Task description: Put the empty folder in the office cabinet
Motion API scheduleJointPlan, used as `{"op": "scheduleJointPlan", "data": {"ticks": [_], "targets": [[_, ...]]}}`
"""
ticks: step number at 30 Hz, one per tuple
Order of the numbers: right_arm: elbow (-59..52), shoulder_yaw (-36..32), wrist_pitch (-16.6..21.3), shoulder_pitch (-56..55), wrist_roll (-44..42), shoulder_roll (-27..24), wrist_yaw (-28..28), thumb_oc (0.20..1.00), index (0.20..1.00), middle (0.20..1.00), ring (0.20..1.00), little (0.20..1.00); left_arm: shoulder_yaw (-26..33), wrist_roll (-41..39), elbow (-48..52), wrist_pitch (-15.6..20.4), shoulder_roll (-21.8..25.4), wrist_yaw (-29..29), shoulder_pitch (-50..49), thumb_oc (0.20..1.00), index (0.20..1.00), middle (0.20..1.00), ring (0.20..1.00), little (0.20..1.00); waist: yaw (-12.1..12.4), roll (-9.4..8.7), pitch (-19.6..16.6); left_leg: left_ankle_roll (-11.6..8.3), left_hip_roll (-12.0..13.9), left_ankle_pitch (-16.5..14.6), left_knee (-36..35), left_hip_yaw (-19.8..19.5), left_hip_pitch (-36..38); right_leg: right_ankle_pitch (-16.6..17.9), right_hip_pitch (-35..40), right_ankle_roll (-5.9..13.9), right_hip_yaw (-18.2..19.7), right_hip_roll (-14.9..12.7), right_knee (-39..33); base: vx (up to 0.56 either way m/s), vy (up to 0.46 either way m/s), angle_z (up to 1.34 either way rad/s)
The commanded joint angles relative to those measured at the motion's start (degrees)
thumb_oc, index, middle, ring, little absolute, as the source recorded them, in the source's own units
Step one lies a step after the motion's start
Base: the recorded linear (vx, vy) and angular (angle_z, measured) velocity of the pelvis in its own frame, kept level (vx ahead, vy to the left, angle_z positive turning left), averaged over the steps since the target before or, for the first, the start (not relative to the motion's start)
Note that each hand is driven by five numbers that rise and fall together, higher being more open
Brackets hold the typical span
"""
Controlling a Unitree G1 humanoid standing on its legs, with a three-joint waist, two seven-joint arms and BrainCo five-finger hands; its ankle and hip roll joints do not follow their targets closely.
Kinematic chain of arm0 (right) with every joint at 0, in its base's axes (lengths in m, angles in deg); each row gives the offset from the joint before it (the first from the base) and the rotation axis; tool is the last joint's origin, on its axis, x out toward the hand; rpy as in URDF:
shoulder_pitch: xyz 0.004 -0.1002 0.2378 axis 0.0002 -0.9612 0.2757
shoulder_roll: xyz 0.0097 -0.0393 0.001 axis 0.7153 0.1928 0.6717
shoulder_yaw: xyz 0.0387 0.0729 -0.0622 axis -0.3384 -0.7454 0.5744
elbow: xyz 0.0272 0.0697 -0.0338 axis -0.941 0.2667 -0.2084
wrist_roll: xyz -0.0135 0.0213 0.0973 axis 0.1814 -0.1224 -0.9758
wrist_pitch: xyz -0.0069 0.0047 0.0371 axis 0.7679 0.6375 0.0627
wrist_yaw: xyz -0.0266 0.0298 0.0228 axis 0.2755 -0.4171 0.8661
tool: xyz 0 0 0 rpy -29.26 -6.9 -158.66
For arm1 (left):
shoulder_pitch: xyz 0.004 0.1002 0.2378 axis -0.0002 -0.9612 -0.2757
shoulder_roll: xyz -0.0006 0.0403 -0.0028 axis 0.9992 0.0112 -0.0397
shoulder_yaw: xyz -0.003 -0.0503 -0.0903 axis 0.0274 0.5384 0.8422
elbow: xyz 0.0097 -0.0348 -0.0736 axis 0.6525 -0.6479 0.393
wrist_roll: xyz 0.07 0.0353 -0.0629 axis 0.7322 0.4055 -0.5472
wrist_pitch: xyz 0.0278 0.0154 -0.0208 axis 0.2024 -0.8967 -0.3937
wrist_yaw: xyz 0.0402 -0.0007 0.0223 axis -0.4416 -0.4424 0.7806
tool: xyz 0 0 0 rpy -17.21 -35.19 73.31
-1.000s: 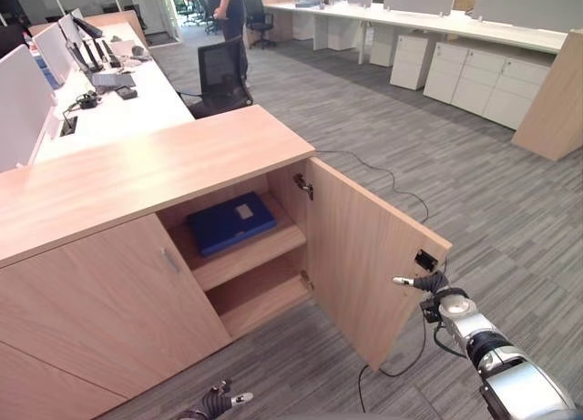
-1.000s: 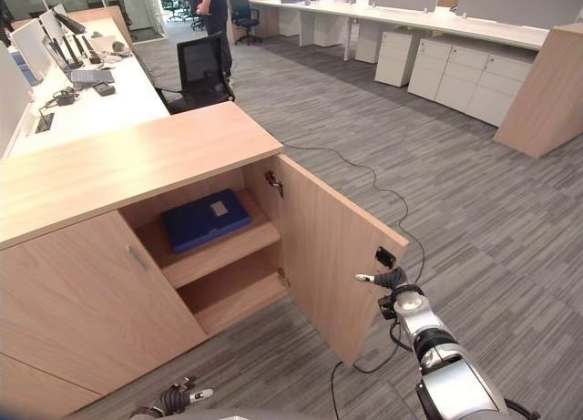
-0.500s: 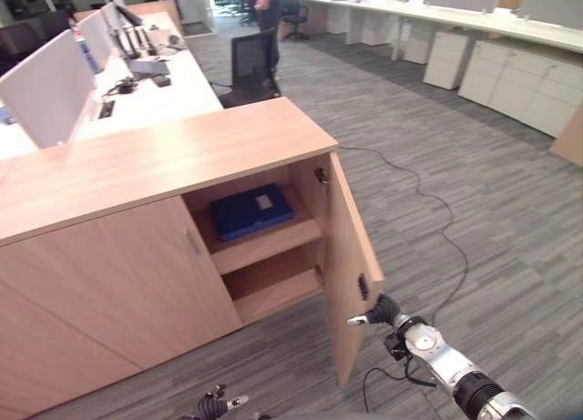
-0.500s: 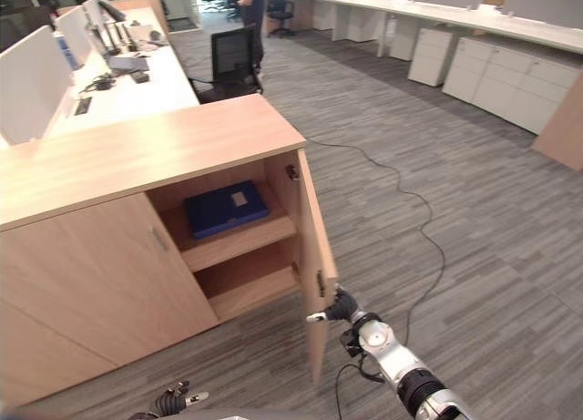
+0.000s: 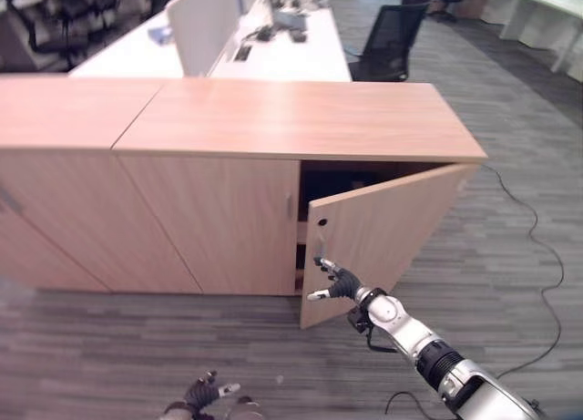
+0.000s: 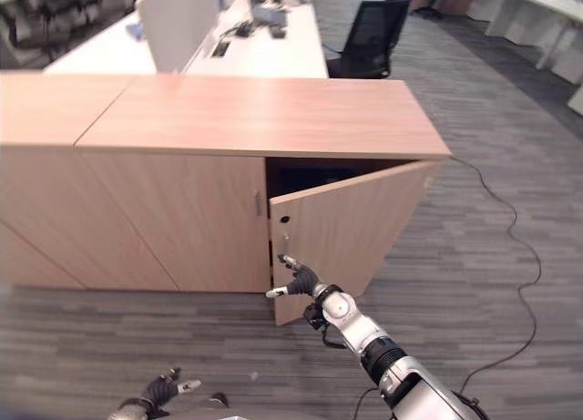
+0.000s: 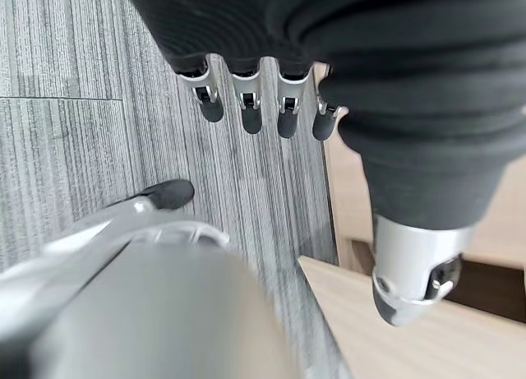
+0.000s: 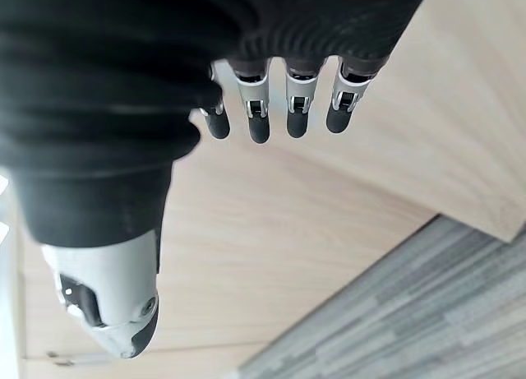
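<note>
From the left eye view, the right hand [image 5: 335,281] rests against the cabinet door [image 5: 383,233], fingers straight and a little apart, likely to push the door shut. The cabinet [image 5: 273,128] is dark inside, so I cannot see the folder there.

From the left wrist view, the left hand [image 7: 263,99] hangs over the floor [image 7: 74,132] near the cabinet, fingers relaxed, holding nothing.

From the right wrist view, the right hand's fingers spread flat toward the door's wood.

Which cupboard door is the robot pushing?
Find the long wooden cabinet in front of the white desks. Its right-end door hangs partly open, with a dark gap above it. The right hand is against its free edge with straight fingers; the doors beside it are flat shut.
</note>
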Motion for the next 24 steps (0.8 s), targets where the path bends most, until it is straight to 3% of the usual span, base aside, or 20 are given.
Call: {"op": "scheduleJointPlan", "data": {"ticks": [1,2,3,4,5,7,8,9,10,12,17,24], "targets": [[4.44,-1.51,2.08,5.88,0.25,0.27,-2.07,1.000,1.000,1.000,1.000,1.000,-1.29,1.29,0.47,1.07,0.36,-0.68,1.72,1.000,1.000,1.000,1.000,1.000,2.11,2.98,0.59,-0.78,1.72,-4.44,2.09,-2.15,-1.53,-6.34,-1.29,3.05,3.20,-0.88,8.28,-0.01,0.166,0.66],[6.90,-2.08,1.99,7.24,0.16,0.48,-2.30,1.000,1.000,1.000,1.000,1.000,-1.09,0.87,0.79,1.19,0.77,-0.76,1.80,1.000,1.000,1.000,1.000,1.000,2.62,3.05,1.02,0.71,1.16,-3.93,2.35,-1.30,-1.96,-4.00,-3.09,3.21,2.49,-2.57,11.78,0.02,0.188,0.45],[10.03,-3.25,1.66,9.24,-0.14,0.54,-3.03,1.000,1.000,1.000,1.000,1.000,-1.05,0.20,1.25,1.17,1.62,-0.73,2.14,1.000,1.000,1.000,1.000,1.000,3.15,3.23,1.77,1.91,0.15,-4.25,1.92,-1.92,-1.23,-0.10,-5.88,4.77,4.88,-4.36,18.51,0.05,0.214,0.25],[11.55,-4.19,1.69,9.85,-0.74,-0.27,-3.43,1.000,1.000,1.000,1.000,1.000,-1.54,0.43,1.17,1.24,2.22,-0.76,2.48,1.000,1.000,1.000,1.000,1.000,3.21,3.53,1.87,2.23,-0.10,-3.98,1.39,-3.02,-1.12,0.80,-7.04,5.27,7.03,-3.60,20.27,0.13,0.138,0.20],[13.11,-5.14,1.66,10.30,-1.54,-0.66,-3.81,1.000,1.000,1.000,1.000,1.000,-1.87,0.33,1.20,1.27,2.41,-0.96,2.36,1.000,1.000,1.000,1.000,1.000,3.15,3.84,1.81,2.28,-0.39,-3.62,0.07,-4.37,-0.67,0.40,-8.22,5.19,9.47,-2.12,20.18,0.12,0.069,0.25],[15.74,-7.10,1.63,11.87,-3.47,-2.93,-4.81,1.000,1.000,1.000,1.000,1.000,-2.95,0.09,1.22,1.53,2.75,-1.28,2.91,1.000,1.000,1.000,1.000,1.000,2.23,4.38,1.80,1.98,-1.46,-3.03,-2.49,-7.70,0.73,-4.37,-9.18,4.10,15.11,2.35,16.60,0.13,0.032,0.54],[15.79,-7.11,1.66,11.94,-3.49,-2.98,-4.79,1.000,1.000,1.000,1.000,1.000,-2.96,0.08,1.20,1.53,2.71,-1.29,2.99,1.000,1.000,1.000,1.000,1.000,2.21,4.52,1.70,1.94,-1.29,-2.89,-2.51,-7.77,0.55,-4.10,-9.18,4.00,14.98,2.58,16.26,0.12,-0.006,0.94],[17.64,-7.91,1.55,13.01,-4.43,-4.37,-5.16,1.000,1.000,1.000,1.000,1.000,-3.50,-0.32,1.43,1.64,2.89,-1.66,3.17,1.000,1.000,1.000,1.000,1.000,1.76,4.69,1.72,1.65,-1.74,-2.76,-3.18,-9.33,1.04,-6.30,-8.76,3.50,17.01,4.30,12.78,0.16,-0.090,0.89],[21.90,-9.78,1.23,16.01,-6.83,-6.85,-6.05,1.000,1.000,1.000,1.000,1.000,-4.27,-1.53,1.85,1.79,3.36,-1.97,3.61,1.000,1.000,1.000,1.000,1.000,1.21,4.49,1.96,1.10,-2.43,-3.12,-4.24,-12.12,2.10,-6.17,-9.03,2.93,20.07,5.38,6.10,0.20,-0.111,0.74],[25.12,-12.50,1.18,18.55,-8.94,-9.92,-6.69,1.000,1.000,1.000,1.000,1.000,-4.94,-2.05,1.90,2.10,3.45,-2.41,4.21,1.000,1.000,1.000,1.000,1.000,0.61,4.00,1.84,0.84,-3.04,-3.26,-4.61,-14.52,2.38,-4.89,-9.82,3.57,23.61,5.68,3.35,0.12,-0.109,0.65],[31.62,-15.01,0.41,22.35,-9.86,-15.73,-6.87,1.000,1.000,1.000,1.000,1.000,-5.16,-2.28,2.34,1.97,3.20,-3.11,2.56,1.000,1.000,1.000,1.000,1.000,1.56,3.19,-0.11,0.41,-3.60,-3.51,-5.48,-16.64,2.84,-3.33,-5.35,3.76,22.13,5.50,-1.68,0.09,-0.086,1.12],[34.81,-16.09,-0.05,22.30,-9.10,-20.20,-6.44,1.000,1.000,1.000,1.000,1.000,-5.14,-1.55,1.78,1.52,2.20,-3.64,0.46,1.000,1.000,1.000,1.000,1.000,1.68,3.85,-1.27,-0.69,-2.80,-3.23,-5.98,-18.56,3.49,-4.06,-1.92,3.10,19.58,6.92,-4.66,0.03,-0.068,0.02]]}}
